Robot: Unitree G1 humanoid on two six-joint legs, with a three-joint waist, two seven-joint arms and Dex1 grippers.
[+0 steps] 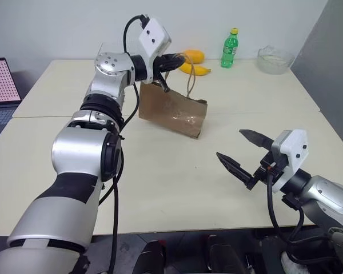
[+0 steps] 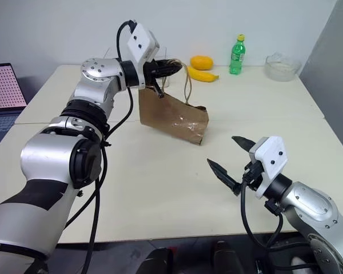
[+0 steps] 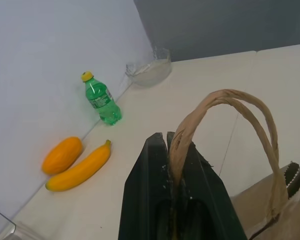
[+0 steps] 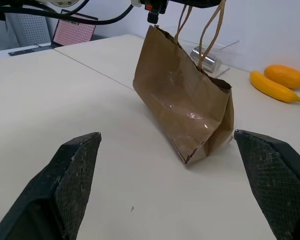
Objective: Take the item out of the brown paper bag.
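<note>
So, bag was up by one handle, nothing out of it yet.

The left hand was clamped on a loop handle of the brown paper bag, tipping it so one bottom corner sat on the counter. The right hand hung wide open, holding nothing, well apart from the bag. The item wasn't visible, presumably inside, so I'd say the whole reach-in was left. Plenty of bare counter between them; banana, orange fruit, green bottle and bowl sat far back.
</note>
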